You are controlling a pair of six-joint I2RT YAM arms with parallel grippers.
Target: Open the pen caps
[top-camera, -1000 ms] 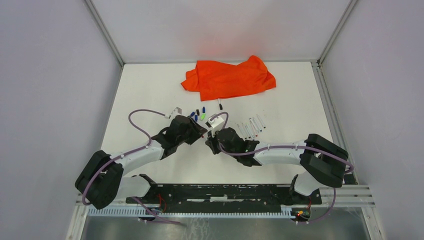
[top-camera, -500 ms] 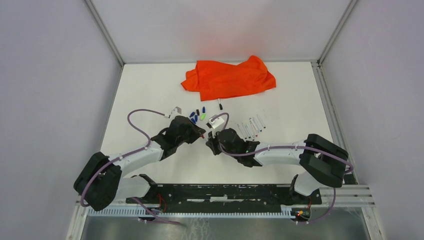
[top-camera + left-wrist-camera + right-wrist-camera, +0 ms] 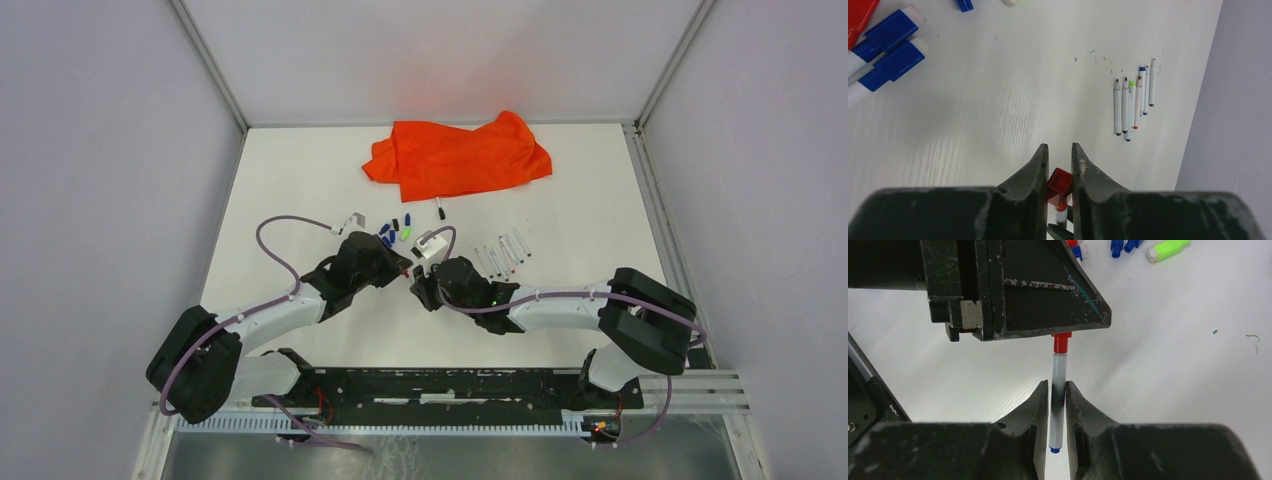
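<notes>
On the near side of the orange cloth, toward the arm bases, the left gripper and right gripper sit nose to nose. Right jaws are narrow and hug the white pen barrel; can't tell if they actually bite. Left is clamped on the red cap, which is not off yet. The barrel's long axis runs straight from gripper to gripper, cap end at the left one, so I'd expect a straight pull apart along it. The loose caps lie between this spot and the cloth.
</notes>
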